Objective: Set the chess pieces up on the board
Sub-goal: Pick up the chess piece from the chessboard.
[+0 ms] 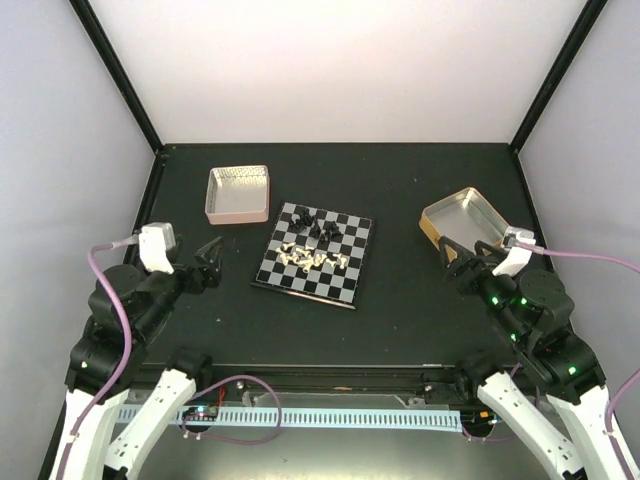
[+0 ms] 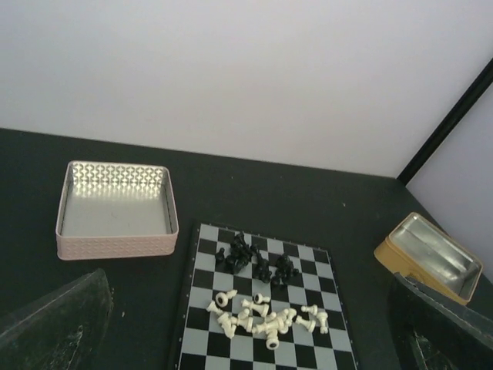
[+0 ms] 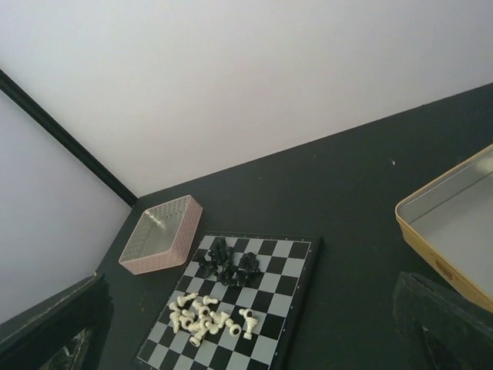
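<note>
The board (image 1: 318, 283) lies at the table's middle, turned slightly. A heap of black chess pieces (image 1: 316, 226) sits on its far half and a heap of cream-white chess pieces (image 1: 314, 260) lies toppled at its centre. My left gripper (image 1: 209, 263) is open and empty, left of the board and apart from it. My right gripper (image 1: 456, 262) is open and empty, well to the right of the board. In the left wrist view the board (image 2: 202, 341), black heap (image 2: 258, 260) and white heap (image 2: 266, 317) show between wide-spread fingers (image 2: 65, 320). The right wrist view shows the board (image 3: 289, 297) and fingers (image 3: 443, 324).
An empty pink square tin (image 1: 238, 194) stands left of the board's far corner. An empty gold tin (image 1: 462, 217) stands at the right, just beyond my right gripper. The dark table ends at black frame posts and white walls.
</note>
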Robot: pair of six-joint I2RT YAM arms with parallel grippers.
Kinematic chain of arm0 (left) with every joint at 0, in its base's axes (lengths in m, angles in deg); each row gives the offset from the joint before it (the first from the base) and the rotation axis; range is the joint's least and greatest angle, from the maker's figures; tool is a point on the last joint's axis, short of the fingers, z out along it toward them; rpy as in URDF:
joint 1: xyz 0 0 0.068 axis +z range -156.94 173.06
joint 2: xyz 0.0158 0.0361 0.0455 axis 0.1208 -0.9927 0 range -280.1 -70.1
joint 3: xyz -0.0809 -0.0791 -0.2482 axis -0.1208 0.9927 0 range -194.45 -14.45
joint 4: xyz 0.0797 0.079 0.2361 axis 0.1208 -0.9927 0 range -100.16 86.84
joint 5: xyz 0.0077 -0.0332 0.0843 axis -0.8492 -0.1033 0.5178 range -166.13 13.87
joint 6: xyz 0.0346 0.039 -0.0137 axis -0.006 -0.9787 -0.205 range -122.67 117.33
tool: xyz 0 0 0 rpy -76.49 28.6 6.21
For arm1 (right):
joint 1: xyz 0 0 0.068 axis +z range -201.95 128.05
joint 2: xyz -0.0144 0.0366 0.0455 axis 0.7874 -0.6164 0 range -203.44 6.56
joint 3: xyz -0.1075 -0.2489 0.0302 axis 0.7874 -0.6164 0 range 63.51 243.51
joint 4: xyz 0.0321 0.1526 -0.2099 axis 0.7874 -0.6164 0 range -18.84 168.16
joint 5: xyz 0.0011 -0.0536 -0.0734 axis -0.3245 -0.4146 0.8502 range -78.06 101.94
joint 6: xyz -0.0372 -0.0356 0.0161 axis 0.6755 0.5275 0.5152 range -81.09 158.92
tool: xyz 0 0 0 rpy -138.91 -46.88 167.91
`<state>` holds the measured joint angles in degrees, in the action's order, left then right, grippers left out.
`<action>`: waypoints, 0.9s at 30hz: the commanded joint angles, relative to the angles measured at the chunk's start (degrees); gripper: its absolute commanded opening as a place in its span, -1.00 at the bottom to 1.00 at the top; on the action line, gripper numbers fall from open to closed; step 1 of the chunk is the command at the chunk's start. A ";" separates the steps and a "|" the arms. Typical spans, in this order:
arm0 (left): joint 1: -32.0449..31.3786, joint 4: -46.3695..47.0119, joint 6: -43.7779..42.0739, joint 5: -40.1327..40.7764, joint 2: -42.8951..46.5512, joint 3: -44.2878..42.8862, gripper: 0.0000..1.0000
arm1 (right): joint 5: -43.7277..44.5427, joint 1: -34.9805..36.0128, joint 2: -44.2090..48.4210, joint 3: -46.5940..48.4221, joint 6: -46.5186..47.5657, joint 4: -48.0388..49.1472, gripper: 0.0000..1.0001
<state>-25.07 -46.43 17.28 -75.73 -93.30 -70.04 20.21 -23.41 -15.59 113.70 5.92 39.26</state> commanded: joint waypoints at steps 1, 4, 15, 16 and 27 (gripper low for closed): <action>-0.41 0.98 0.36 -2.18 -3.25 1.38 0.98 | -0.32 0.07 0.79 -0.70 -4.33 -1.08 1.00; -0.41 2.14 0.46 -1.55 -4.33 3.24 0.98 | -1.42 0.03 0.51 -0.93 -5.04 -1.72 1.00; -0.41 17.97 0.63 -10.01 -12.30 15.02 0.98 | -8.40 0.03 -3.13 -5.58 -2.26 -1.97 0.95; -0.41 17.92 0.55 -11.60 -14.74 14.61 0.98 | -9.12 0.05 -4.41 -6.24 -1.96 -1.40 0.93; -0.41 16.97 8.73 -21.12 -38.72 12.43 0.58 | -7.40 0.03 -20.58 -8.67 1.49 8.55 0.45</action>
<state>-25.07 -31.11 21.78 -92.32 -126.07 -54.81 12.87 -23.41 -33.95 106.67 5.75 40.75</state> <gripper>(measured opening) 0.861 0.769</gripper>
